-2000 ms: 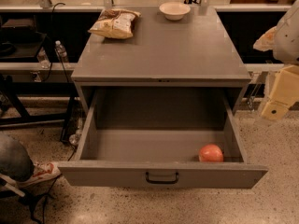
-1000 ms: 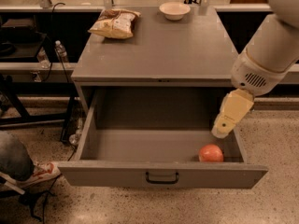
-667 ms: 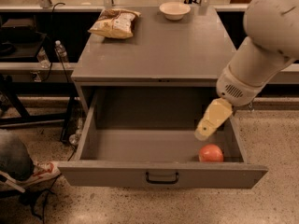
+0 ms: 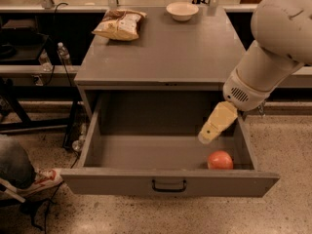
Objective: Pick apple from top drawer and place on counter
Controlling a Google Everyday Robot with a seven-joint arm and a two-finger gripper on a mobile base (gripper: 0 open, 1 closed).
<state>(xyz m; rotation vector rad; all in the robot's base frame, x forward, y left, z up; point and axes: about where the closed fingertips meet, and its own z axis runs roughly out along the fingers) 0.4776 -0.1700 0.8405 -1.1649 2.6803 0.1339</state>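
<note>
The red-orange apple (image 4: 220, 160) lies in the front right corner of the open top drawer (image 4: 168, 183), a grey box with a small black handle (image 4: 168, 185) on its front panel. My gripper (image 4: 211, 129) hangs over the drawer's right side, just above and a little left of the apple, not touching it. The white arm (image 4: 273, 48) comes in from the upper right. The grey counter (image 4: 165, 43) lies above the drawer.
A chip bag (image 4: 119, 24) lies at the counter's back left and a white bowl (image 4: 182, 10) at its back middle. A person's shoe (image 4: 41, 179) is on the floor at the left. Black tables and a water bottle (image 4: 63, 55) stand at the left.
The arm has swung in from the right edge and lowered the gripper leftward over the drawer's right side, near the apple. The apple has not moved.
</note>
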